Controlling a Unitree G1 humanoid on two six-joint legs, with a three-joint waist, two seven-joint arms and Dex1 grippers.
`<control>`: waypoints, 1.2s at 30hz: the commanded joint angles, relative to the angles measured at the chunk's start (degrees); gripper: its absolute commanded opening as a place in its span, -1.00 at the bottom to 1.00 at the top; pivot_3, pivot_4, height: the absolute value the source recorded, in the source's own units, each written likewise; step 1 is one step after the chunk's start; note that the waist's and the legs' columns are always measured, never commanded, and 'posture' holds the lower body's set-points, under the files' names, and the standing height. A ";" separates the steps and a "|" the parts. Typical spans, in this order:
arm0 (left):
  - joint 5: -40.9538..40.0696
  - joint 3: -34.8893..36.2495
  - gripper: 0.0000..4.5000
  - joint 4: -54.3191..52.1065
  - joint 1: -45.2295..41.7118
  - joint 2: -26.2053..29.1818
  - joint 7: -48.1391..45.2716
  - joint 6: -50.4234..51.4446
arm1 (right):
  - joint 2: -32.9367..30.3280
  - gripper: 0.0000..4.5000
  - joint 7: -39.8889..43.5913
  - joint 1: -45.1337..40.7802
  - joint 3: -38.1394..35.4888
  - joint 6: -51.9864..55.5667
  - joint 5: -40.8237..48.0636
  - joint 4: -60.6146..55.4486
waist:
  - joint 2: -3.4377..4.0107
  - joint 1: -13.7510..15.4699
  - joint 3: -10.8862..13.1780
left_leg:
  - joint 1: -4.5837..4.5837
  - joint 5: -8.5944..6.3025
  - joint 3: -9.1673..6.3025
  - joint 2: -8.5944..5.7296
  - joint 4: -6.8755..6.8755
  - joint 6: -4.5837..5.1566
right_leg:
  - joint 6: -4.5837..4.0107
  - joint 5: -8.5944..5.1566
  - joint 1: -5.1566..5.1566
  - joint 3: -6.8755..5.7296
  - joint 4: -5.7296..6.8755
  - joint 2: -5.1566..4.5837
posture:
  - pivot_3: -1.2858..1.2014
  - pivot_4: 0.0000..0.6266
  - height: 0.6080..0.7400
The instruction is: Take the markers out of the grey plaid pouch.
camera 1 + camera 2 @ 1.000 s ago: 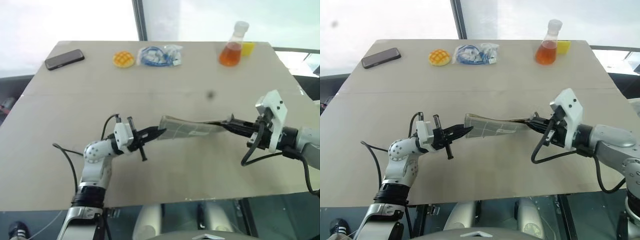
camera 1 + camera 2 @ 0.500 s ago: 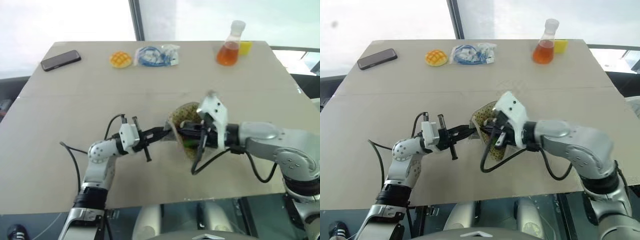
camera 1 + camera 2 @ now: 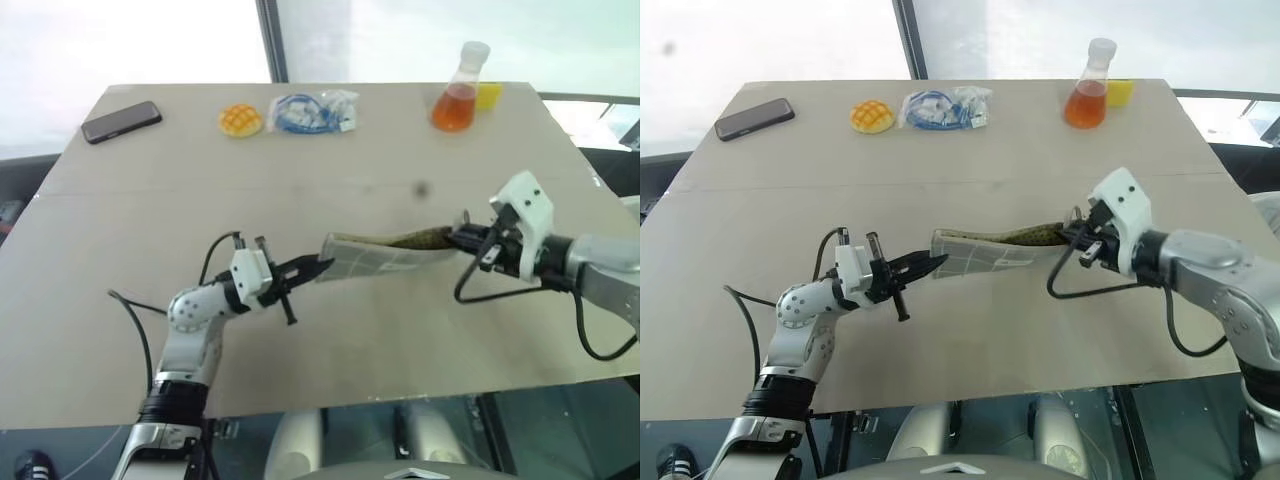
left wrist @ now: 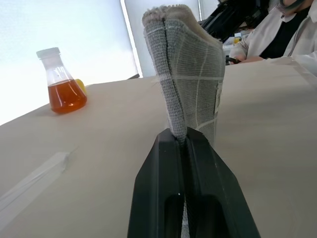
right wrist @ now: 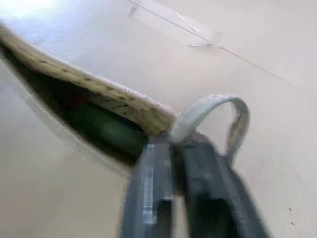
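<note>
The grey plaid pouch (image 3: 372, 256) hangs stretched just above the table between my two grippers, its yellowish lining showing along the top edge. My left gripper (image 3: 318, 267) is shut on the pouch's left end (image 4: 190, 74). My right gripper (image 3: 455, 238) pinches the rim at the pouch's right end, beside a small fabric loop (image 5: 225, 111). Through the open mouth in the right wrist view, the markers (image 5: 111, 133) show as blurred green and red shapes deep inside.
Along the table's far edge lie a black phone (image 3: 121, 120), a yellow bun-shaped thing (image 3: 241, 120), a clear bag of blue cable (image 3: 315, 110) and a flask of orange liquid (image 3: 456, 95) with a yellow block (image 3: 491, 96). A person (image 4: 282, 29) sits beyond the table.
Half a second ago my right gripper had pushed in toward the left one and the pouch mouth bulged open. It has since pulled back right, stretching the pouch flat. The left gripper stayed put.
</note>
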 commanded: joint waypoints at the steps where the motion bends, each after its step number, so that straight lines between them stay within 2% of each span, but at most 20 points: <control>1: -0.10 0.76 -1.00 0.98 -0.69 0.11 -0.16 -2.33 | -1.45 -0.44 2.27 5.61 -6.08 0.79 5.61 -6.72 | 0.00 0.10 0.00 | -0.01 0.00 -0.01 0.00 0.00 0.00 | 0.02 0.01 0.00 0.00 0.00 0.00 | 0.03 -0.52 1.00; 8: 0.05 0.43 -1.00 2.81 -1.61 0.44 -1.26 -4.24 | -5.14 -0.44 2.93 18.62 -24.76 4.45 22.56 -9.52 | -0.02 1.05 -0.01 | 0.02 0.00 0.02 -0.01 0.07 0.00 | 0.00 -0.01 0.07 0.00 -0.02 -0.03 | 0.03 -0.52 1.00; 11: -0.12 0.26 -1.00 3.58 -2.14 0.58 -2.24 -4.92 | -6.09 -0.44 0.47 18.78 -25.56 2.99 26.06 -9.38 | -0.02 0.97 -0.02 | 0.07 0.00 0.03 0.05 0.10 0.00 | -0.01 -0.01 0.08 0.00 0.00 0.00 | 0.03 -0.52 1.00; 13: -0.22 0.14 -1.00 4.11 -2.61 0.66 -3.03 -5.53 | -5.29 -0.44 -2.18 15.63 -21.83 1.14 26.46 -9.25 | -0.02 0.94 -0.03 | 0.09 0.00 0.03 0.06 0.11 0.00 | -0.01 0.00 0.08 0.00 0.00 0.01 | 0.03 -0.52 1.00; 17: -0.36 -0.08 -1.00 4.81 -3.06 0.65 -4.05 -6.31 | 0.59 -0.44 -9.29 5.12 -9.00 -0.62 20.78 -5.82 | -0.04 0.50 -0.04 | 0.08 0.00 0.03 0.08 0.16 0.00 | -0.05 0.03 0.07 0.00 0.01 0.03 | 0.03 -0.52 1.00; 19: -0.37 -0.04 -1.00 4.92 -3.18 0.58 -4.14 -6.43 | 2.17 -0.66 -8.85 2.23 -3.34 -1.01 17.70 -4.92 | -0.04 0.73 -0.04 | -0.01 0.00 0.02 0.07 0.15 -0.01 | -0.07 0.03 0.03 0.00 0.00 0.02 | 0.03 -0.52 1.00; 22: -0.51 0.05 -1.00 4.50 -2.98 0.52 -4.00 -6.45 | 3.73 -0.66 -7.57 -0.67 3.83 -1.58 13.17 -2.46 | -0.04 1.03 -0.04 | -0.09 -0.01 0.02 0.03 0.10 0.00 | -0.07 0.03 -0.01 0.01 -0.05 0.01 | 0.03 -0.52 1.00; 23: -0.55 0.07 -1.00 4.31 -2.85 0.51 -3.93 -6.45 | 3.65 -0.96 -6.65 -1.23 5.93 -1.73 11.49 -1.88 | -0.04 1.13 -0.04 | -0.10 -0.01 0.02 0.02 0.06 0.01 | -0.06 0.04 -0.02 0.01 -0.06 0.01 | 0.03 -0.52 1.00; 28: -0.84 0.12 -1.00 3.10 -1.84 0.15 -3.13 -6.18 | 3.44 -0.98 -2.94 -3.21 15.63 -3.68 3.11 -0.02 | -0.03 1.01 -0.03 | -0.06 -0.01 0.00 0.02 0.02 0.01 | -0.06 0.03 -0.02 -0.01 -0.04 0.02 | 0.03 -0.52 1.00; 31: -1.22 -0.33 -1.00 2.55 -1.21 -0.10 -3.42 -5.73 | 2.45 -0.98 -0.50 -6.25 24.72 -10.56 -9.56 3.42 | -0.02 0.83 -0.03 | -0.01 -0.01 0.01 0.04 0.05 0.01 | -0.07 0.03 -0.02 -0.01 -0.02 0.02 | 0.03 -0.52 1.00; 34: -1.51 -0.61 -1.00 2.30 -1.02 -0.36 -3.62 -5.14 | 0.29 -0.66 4.25 -9.66 34.17 -19.42 -22.48 7.44 | -0.01 0.56 -0.03 | 0.05 -0.01 0.03 0.04 0.11 0.01 | -0.07 0.03 -0.05 0.00 -0.01 0.01 | 0.03 -0.52 1.00; 36: -1.63 -0.78 -1.00 2.24 -1.00 -0.48 -3.80 -4.90 | 1.98 -0.21 2.39 -11.30 35.95 -23.39 -28.83 10.64 | -0.03 0.51 -0.04 | 0.03 -0.01 0.02 0.04 0.13 0.00 | -0.07 0.03 -0.04 -0.01 -0.01 0.01 | 0.03 -0.52 1.00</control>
